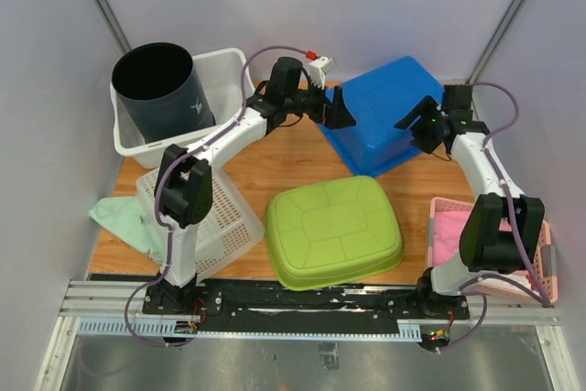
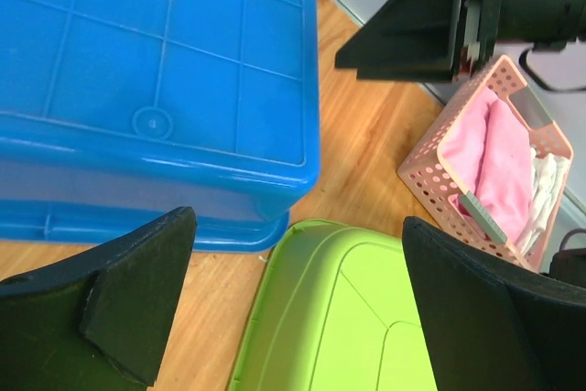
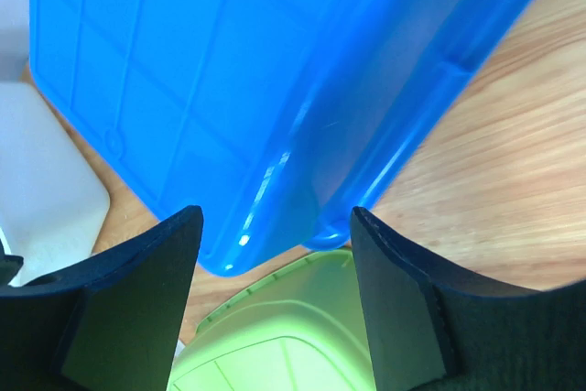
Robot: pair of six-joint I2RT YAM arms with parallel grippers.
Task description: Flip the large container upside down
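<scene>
Currently left claw (image 2: 295, 226) wide open, right claw (image 3: 275, 222) parted; neither grips blue container (image 1: 389, 98).

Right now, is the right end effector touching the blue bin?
Apart. The left wrist view shows the right end effector standing off the blue bin's side edge, with a strip of table visible between them.

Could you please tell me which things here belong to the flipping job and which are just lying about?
In the job: blue bin, left claw, right claw.
Lying about: green bin, pink basket, white basket, black bucket, white tub, green cloth.
</scene>
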